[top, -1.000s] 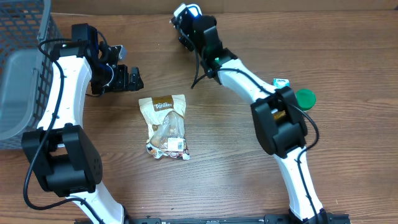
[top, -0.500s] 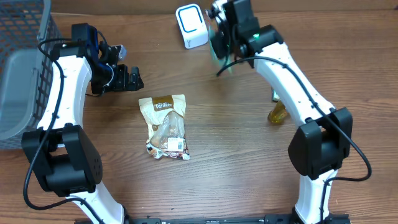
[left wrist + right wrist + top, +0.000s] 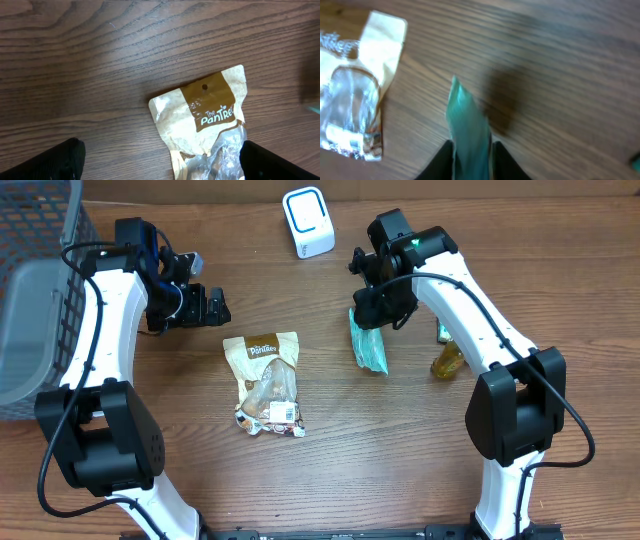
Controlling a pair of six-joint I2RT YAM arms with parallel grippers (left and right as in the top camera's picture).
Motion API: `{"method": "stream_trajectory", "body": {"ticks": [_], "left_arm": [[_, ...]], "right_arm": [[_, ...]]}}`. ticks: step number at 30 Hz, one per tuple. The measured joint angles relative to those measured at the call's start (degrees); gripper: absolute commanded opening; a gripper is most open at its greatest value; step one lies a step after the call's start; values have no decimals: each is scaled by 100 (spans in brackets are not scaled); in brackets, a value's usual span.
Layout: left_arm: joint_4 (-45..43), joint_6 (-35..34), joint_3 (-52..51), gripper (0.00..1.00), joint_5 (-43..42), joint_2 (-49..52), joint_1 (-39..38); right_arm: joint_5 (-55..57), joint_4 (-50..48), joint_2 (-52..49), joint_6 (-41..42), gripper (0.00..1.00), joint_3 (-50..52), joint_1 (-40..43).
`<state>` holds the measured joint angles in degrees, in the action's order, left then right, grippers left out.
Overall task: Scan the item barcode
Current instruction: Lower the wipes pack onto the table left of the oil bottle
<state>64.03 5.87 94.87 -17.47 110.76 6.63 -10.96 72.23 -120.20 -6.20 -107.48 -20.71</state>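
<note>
We see the right gripper (image 3: pixel 374 320) near the middle of the table (image 3: pixel 400 480), a teal packet (image 3: pixel 371 352) between its fingers (image 3: pixel 439 167), we cannot tell if they squeeze it, white scanner (image 3: pixel 308 222) by the far edge, left gripper (image 3: pixel 212 307) spread wide and empty, brown snack bag (image 3: pixel 268 380) near it.

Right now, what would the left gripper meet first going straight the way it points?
Likely the pouch, lying ahead between the left fingers. Depth is unclear, so it might touch bare table just before it.
</note>
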Motion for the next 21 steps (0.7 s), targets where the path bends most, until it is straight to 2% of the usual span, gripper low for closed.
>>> {"method": "stream_trajectory", "body": {"ticks": [1, 2, 4, 9, 16, 17, 19, 21], "left_arm": [[0, 0, 0, 100, 2, 0, 0], [0, 0, 0, 99, 0, 0, 0], [0, 0, 0, 100, 0, 0, 0], [0, 0, 0, 100, 2, 0, 0], [0, 0, 0, 100, 2, 0, 0], [0, 0, 0, 100, 2, 0, 0], [0, 0, 0, 100, 2, 0, 0], [0, 0, 0, 100, 2, 0, 0]], "right_arm": [[68, -4, 0, 0, 77, 2, 7], [157, -7, 0, 0, 91, 2, 11], [273, -9, 0, -7, 98, 2, 28], [398, -208, 0, 48, 100, 4, 33], [223, -577, 0, 796, 100, 4, -35], [44, -581, 0, 866, 89, 4, -57], [-313, -605, 0, 992, 58, 4, -116], [-544, -645, 0, 1108, 34, 4, -212]]}}
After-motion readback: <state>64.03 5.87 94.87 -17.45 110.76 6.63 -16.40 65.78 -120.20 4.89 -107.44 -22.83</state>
